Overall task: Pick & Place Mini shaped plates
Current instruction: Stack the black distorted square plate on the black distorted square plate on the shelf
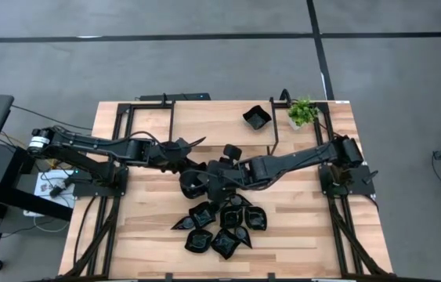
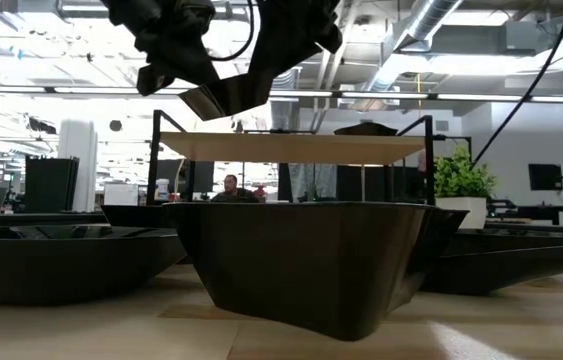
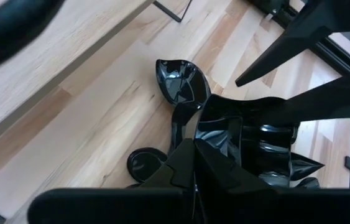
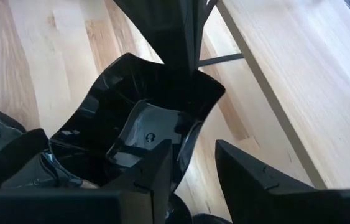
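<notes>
From the left, our left gripper [image 1: 191,157] reached to the table's middle, its fingers pressed together on the rim of a square black plate [image 4: 143,112] held up off the wood. Just beside it, our right gripper [image 1: 222,178] met the same plate from the other side, one finger [image 4: 156,174] inside the bowl and one outside the wall, jaws still apart around that rim. Below them lay the pile of mini shaped plates [image 1: 224,223], touching and overlapping, and one more square plate [image 1: 257,117] sat well apart near the potted plant [image 1: 302,111].

We judged these dishes light, stiff and glossy, so likely slippery and possibly brittle. A thin wall pinched near a corner seemed the surest hold.

Much was hard to read: black fingers against black plates blurred every edge from above. The table-level camera was partly blocked by one near plate [image 2: 311,260]. We could not tell whether a second dish nested inside the lifted one.
</notes>
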Robot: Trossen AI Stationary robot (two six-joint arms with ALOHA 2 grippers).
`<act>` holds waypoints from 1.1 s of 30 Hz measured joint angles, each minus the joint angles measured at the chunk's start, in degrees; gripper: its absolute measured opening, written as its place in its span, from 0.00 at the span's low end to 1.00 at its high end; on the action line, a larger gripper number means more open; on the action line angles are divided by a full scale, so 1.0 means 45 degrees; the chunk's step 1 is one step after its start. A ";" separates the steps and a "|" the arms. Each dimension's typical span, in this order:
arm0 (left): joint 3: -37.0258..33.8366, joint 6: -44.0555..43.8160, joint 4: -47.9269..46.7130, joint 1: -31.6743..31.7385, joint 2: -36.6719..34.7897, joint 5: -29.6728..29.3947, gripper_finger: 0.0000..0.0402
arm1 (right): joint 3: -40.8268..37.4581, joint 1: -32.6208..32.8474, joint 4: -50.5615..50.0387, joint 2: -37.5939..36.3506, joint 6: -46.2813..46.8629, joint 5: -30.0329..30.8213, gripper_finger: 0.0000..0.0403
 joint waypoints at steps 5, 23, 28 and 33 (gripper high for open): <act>0.0000 0.0000 0.0342 0.0005 0.0000 0.0003 0.03 | -0.0001 0.0005 0.0001 0.0000 0.0002 -0.0005 0.29; 0.0000 0.0000 0.0430 0.0005 0.0000 0.0092 0.02 | -0.0003 0.0005 0.0032 0.0000 0.0034 0.0008 0.29; 0.0000 0.0000 0.0426 0.0005 0.0000 0.0092 0.03 | 0.0000 0.0005 0.0029 0.0000 0.0034 0.0015 0.29; 0.0000 0.0005 0.0426 0.0004 0.0003 0.0092 0.03 | -0.0004 0.0005 0.0034 0.0000 0.0042 0.0019 0.29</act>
